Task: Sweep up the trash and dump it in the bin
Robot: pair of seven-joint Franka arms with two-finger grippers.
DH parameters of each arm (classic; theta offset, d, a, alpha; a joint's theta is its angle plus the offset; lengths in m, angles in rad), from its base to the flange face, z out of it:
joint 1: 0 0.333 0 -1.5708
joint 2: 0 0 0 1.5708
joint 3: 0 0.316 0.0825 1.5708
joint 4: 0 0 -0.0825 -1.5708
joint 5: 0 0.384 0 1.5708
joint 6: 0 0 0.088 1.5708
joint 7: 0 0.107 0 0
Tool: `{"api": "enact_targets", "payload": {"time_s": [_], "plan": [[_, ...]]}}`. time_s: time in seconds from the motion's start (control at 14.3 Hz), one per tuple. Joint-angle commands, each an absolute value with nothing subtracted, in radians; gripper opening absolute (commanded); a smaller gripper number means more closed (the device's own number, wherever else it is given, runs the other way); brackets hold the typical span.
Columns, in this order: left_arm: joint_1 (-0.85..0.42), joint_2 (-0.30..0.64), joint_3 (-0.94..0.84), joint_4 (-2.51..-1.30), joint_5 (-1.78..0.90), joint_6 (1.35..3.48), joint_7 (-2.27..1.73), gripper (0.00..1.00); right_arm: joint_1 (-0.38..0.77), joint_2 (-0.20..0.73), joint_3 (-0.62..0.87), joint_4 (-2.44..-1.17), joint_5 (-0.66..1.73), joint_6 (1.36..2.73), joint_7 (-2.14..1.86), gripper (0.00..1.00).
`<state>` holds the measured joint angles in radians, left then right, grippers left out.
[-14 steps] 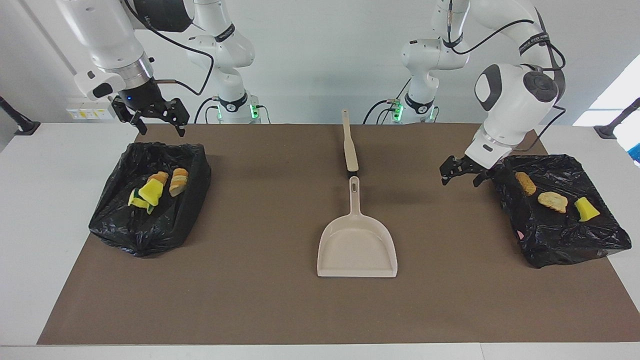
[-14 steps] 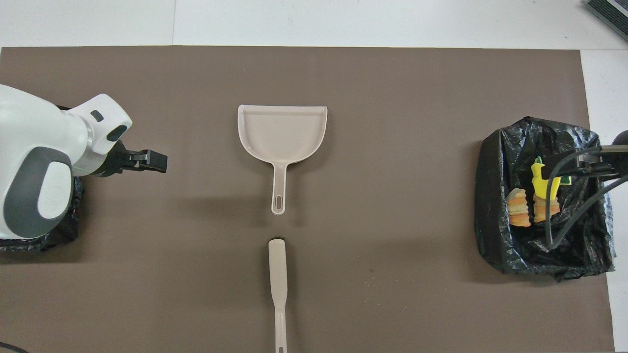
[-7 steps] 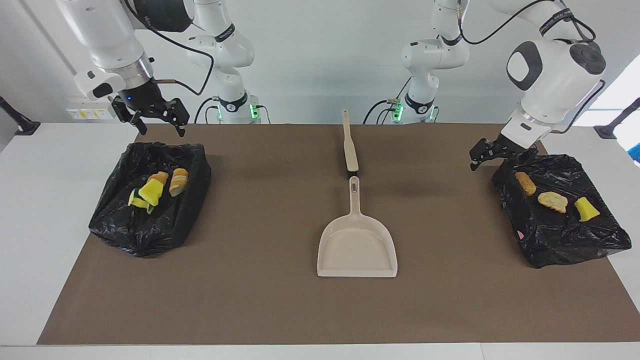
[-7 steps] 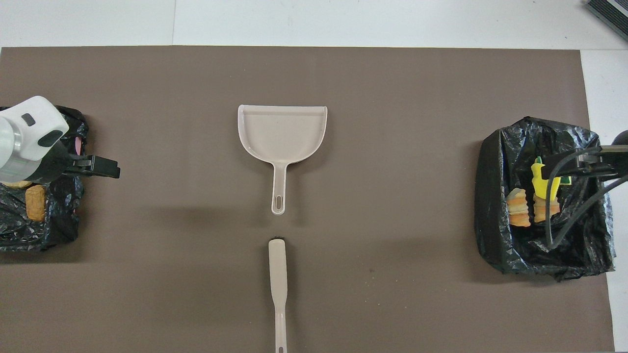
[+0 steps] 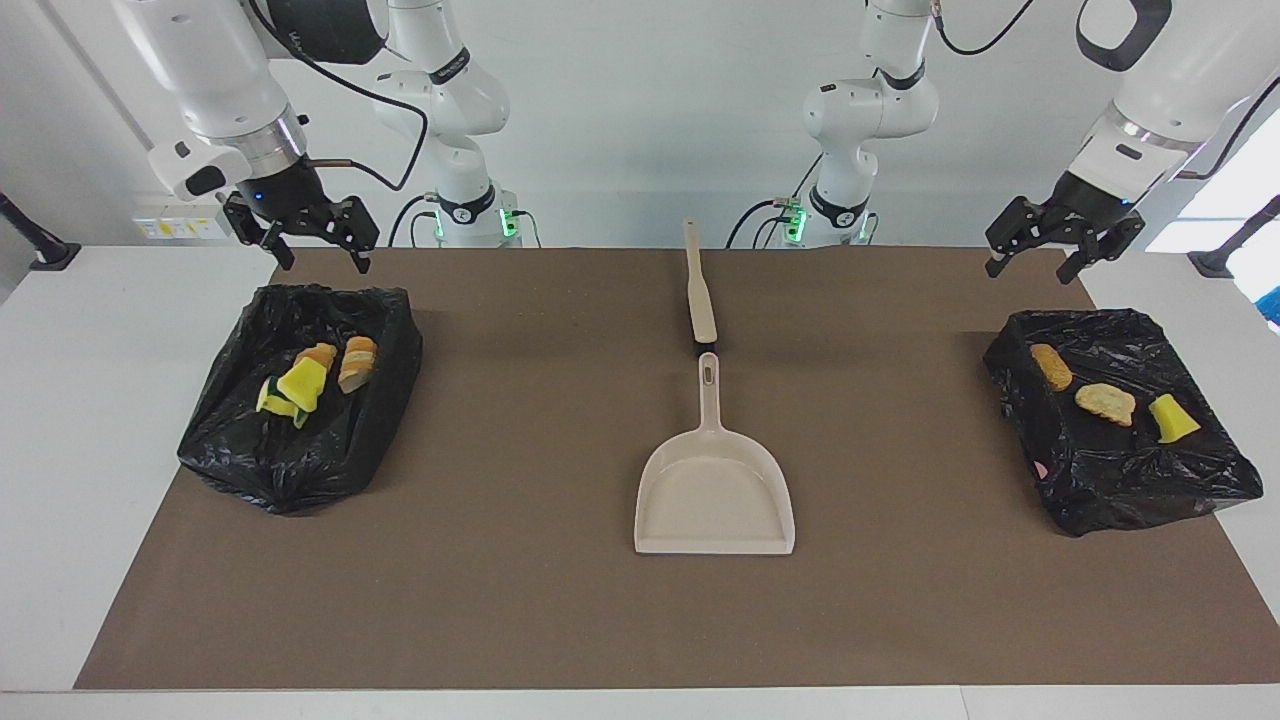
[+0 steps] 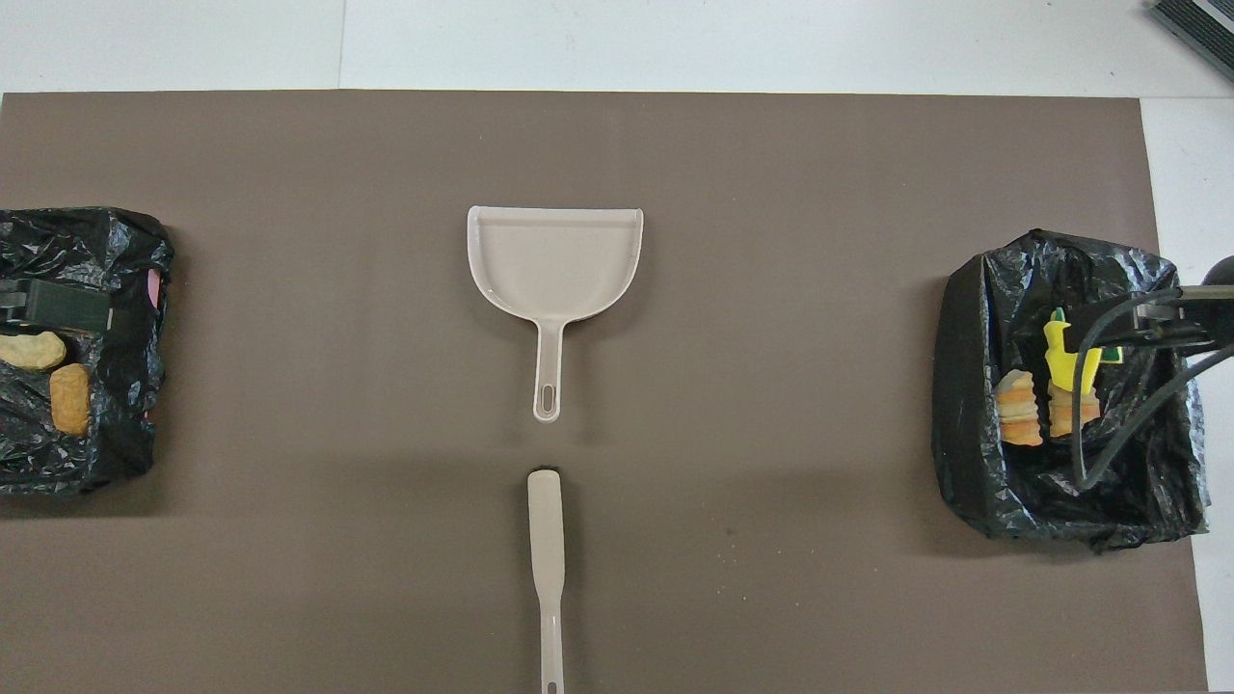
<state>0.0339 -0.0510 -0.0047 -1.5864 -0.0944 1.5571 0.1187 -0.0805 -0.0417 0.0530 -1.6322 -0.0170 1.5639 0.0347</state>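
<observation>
The left gripper (image 5: 1040,250) hangs in the air with its fingers spread apart and nothing between them, well in from the robot-side edge of the brown mat (image 5: 520,600) at the left arm's end of the table. Just below it sits a bin lined with a black bag (image 5: 1120,480); three scraps lie on the crumpled plastic: a tan bread-like piece (image 5: 1050,366), a paler bread-like piece (image 5: 1105,402) and a yellow sponge chunk (image 5: 1172,418).

The right gripper (image 5: 312,245) also hangs raised with its fingers apart and empty, above the middle of the other black-bagged bin (image 5: 290,470) at the right arm's end. In that bin lie yellow sponge chunks (image 5: 298,388) with a green edge and two orange-brown bread-like pieces (image 5: 357,362), bunched together.

Well apart from both grippers, between the two bins, the beige dustpan (image 5: 715,495) lies flat mid-mat, its handle pointing toward the robots. In line with that handle, and just short of touching it, lies a beige brush (image 5: 700,290) with a dark tip. Nothing stands between either gripper and the bin under it.

No legible writing shows on the bins, pan or brush.
</observation>
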Motion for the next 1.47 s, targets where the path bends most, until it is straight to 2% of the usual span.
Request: {"api": "enact_targets", "payload": {"time_s": [0.0, 0.21, 0.42, 1.4], "plan": [[0.040, -0.064, -0.003, -1.522, -0.069, 1.464, 0.114, 1.00, -0.083, -0.057, 0.055, -1.651, -0.012, 1.572, 0.044, 1.00], [0.025, -0.066, -0.018, -1.490, 0.000, 1.448, 0.107, 1.00, -0.083, -0.057, 0.055, -1.651, -0.012, 1.572, 0.044, 1.00], [0.020, -0.117, -0.021, -1.532, -0.006, 1.465, 0.087, 1.00, -0.083, -0.057, 0.055, -1.651, -0.012, 1.572, 0.044, 1.00], [-0.011, -0.133, -0.040, -1.582, -0.015, 1.511, -0.009, 1.00, -0.083, -0.057, 0.055, -1.651, -0.012, 1.572, 0.044, 1.00]]}}
